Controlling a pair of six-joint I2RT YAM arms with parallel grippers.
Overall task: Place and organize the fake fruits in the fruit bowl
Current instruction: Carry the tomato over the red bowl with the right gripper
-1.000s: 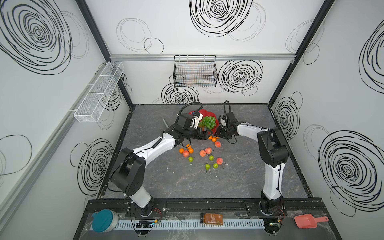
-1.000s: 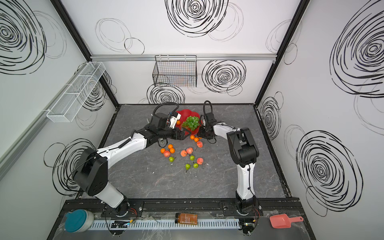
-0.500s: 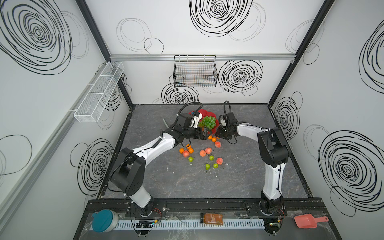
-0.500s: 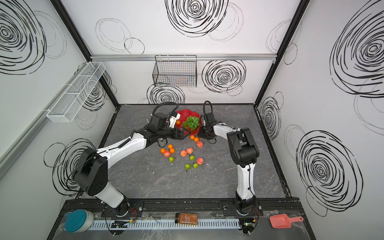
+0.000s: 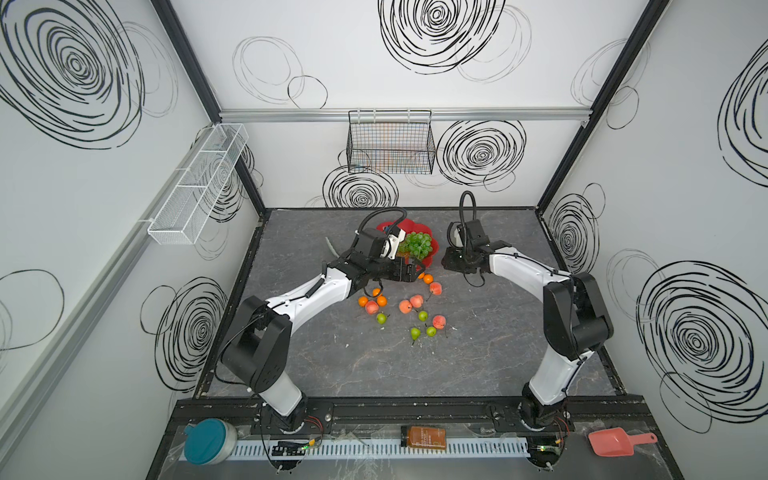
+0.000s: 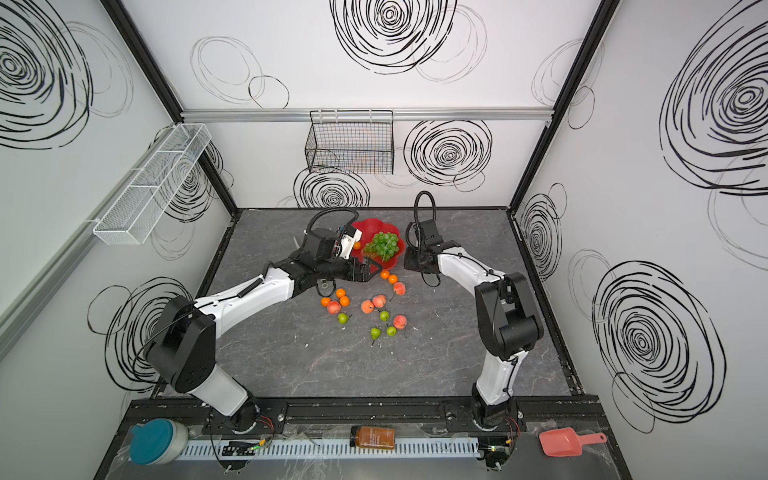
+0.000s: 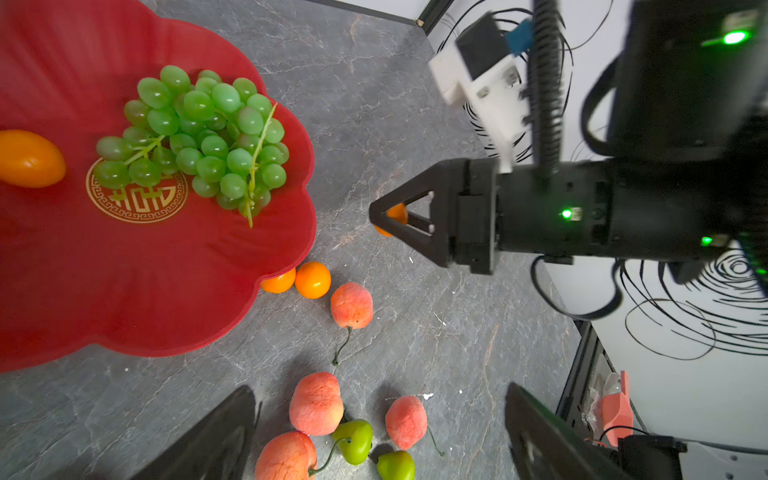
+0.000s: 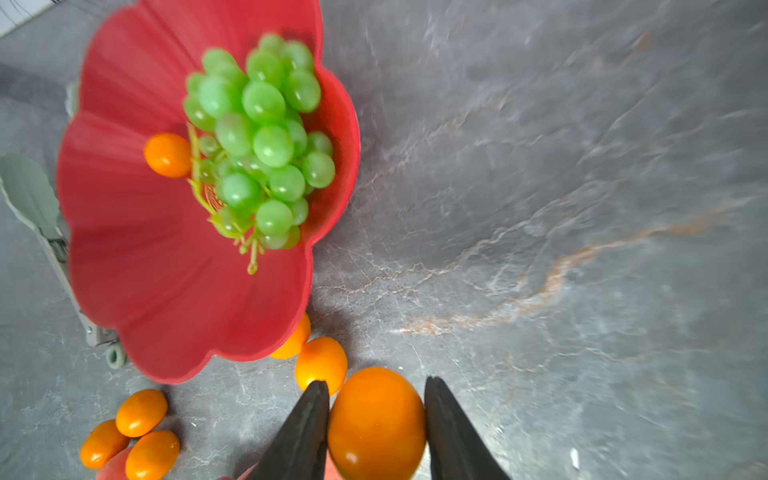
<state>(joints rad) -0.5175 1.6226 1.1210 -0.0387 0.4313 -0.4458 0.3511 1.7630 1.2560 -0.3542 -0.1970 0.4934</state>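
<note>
The dark grey marbled surface [image 5: 374, 365] carries everything, and on its far half sits the shallow glossy red plastic bowl with a scalloped petal rim [image 6: 374, 227]. The coming move, as I judge it, is to lift the fruit in the right hand [image 8: 376, 382] over that rim, so what matters is where the bowl lies from that hand. In both top views the bowl is just beside it, on the robot's left, not touching it, with only bare surface between.

The right hand pinches a round orange plastic tangerine [image 8: 376, 428] well clear of the surface. The fruit looks slightly oval, with its longer axis along the fingers and the pinch across its narrower width. The side of the bowl facing this hand is already taken up, so the bare floor lies past or in front of what sits there.

The left hand [image 7: 378, 388] is spread wide with nothing in it. It hangs over the loose fruit by the bowl's near rim and is the farther hand from that fruit.

- **Grapes:** one bunch of glossy green plastic grapes [image 7: 203, 137] lies in the bowl, on the side toward the right hand.
- **Peaches:** five pink-orange fuzzy peaches [image 5: 405, 306], all on the surface.
- **Tangerines:** seven tangerines [image 7: 312, 279] in all. One is in the bowl and one is held. Two touch each other at the near rim, one of them half under it, and three are clustered further off.
- **Pears:** four little green pears with stems [image 5: 415, 333], all on the surface among the peaches.
</note>
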